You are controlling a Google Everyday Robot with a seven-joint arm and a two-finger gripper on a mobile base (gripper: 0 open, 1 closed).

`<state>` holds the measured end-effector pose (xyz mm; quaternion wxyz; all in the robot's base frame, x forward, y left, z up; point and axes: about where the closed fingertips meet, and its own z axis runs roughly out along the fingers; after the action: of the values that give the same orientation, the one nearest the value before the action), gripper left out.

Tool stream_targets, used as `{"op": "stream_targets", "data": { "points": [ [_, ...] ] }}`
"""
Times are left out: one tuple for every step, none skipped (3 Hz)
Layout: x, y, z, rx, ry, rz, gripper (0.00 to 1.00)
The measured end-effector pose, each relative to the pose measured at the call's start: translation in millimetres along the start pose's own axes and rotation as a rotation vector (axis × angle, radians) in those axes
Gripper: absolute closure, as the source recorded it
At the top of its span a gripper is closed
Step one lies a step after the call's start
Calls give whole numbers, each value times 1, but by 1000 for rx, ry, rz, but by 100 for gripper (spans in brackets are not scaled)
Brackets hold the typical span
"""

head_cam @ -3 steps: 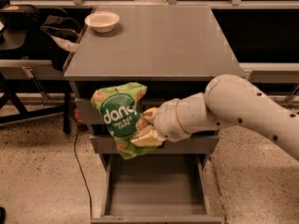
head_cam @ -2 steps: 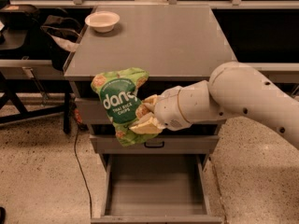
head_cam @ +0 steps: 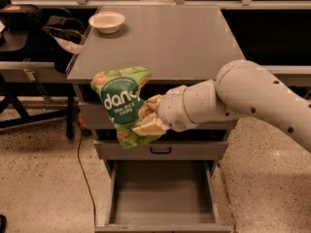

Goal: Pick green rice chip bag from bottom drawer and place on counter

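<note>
Green rice chip bag (head_cam: 121, 106) held in the air above the open bottom drawer (head_cam: 160, 198).
Nearest, the bottom drawer stands pulled out, grey interior showing. Above it the gripper (head_cam: 149, 114), reaching in from the right on the white arm (head_cam: 252, 96), is clamped on the bag's right edge. The bag hangs before the upper drawer fronts, its top at the counter's (head_cam: 160, 42) front edge. A white bowl (head_cam: 107, 21) sits at the counter's far left corner.

1. a pale shallow bowl (head_cam: 107, 21) sits upright at the back left.
2. a dark bag (head_cam: 60, 29) lies slumped left of it.
3. a black cable (head_cam: 83, 178) runs across the speckled floor (head_cam: 39, 188).
4. a middle drawer (head_cam: 204, 150), closed, bears a black handle (head_cam: 161, 150).
</note>
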<state>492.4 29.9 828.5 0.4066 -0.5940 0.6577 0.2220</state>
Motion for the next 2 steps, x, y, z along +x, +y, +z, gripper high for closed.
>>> {"op": "stream_targets", "data": {
  "points": [
    [-17, -17, -3, 17, -23, -16, 100],
    [-32, -39, -8, 43, -44, -26, 100]
  ]
}}
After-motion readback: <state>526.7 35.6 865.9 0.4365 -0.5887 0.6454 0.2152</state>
